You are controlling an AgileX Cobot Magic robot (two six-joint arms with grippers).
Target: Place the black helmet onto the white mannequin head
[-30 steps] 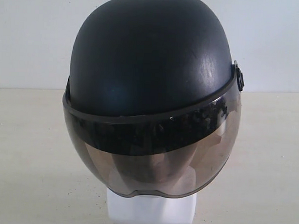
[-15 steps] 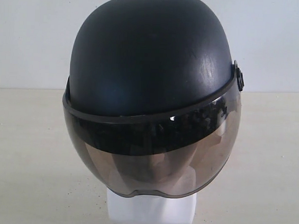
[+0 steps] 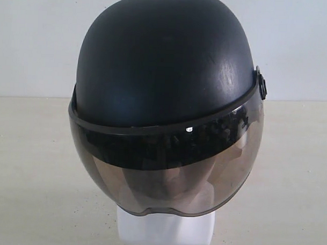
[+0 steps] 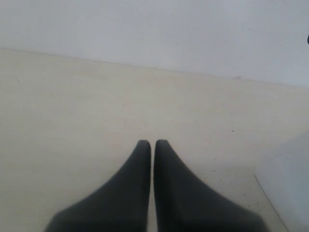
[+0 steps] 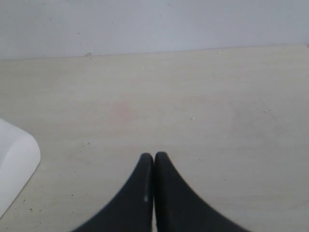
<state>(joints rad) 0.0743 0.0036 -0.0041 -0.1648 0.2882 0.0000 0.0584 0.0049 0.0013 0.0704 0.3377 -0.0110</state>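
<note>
Matte black shell right over the crown: the black helmet is sitting on the white mannequin head, and it looks properly seated! Its smoky visor hangs down over the face, whose outline shows dimly through the tint. Only the blocky white neck base peeks out beneath the visor's lower edge. By my reading the job is done: helmet on, roughly level, nothing holding it. If anything is left, it is only a check that it sits square, and from this angle I see no tilt worth calling.

Now the left gripper: tips pressed together with a hairline between them, nothing held, hovering over the table. A pale white block sits near it, likely the head's base, though I cannot be sure. And the right gripper: tips touching, empty too, a rounded white corner near it. Neither shows in the exterior view, so both are clear of the head.

Around the head the table is pale cream, matte and faintly speckled. Behind the head, a plain white wall.
</note>
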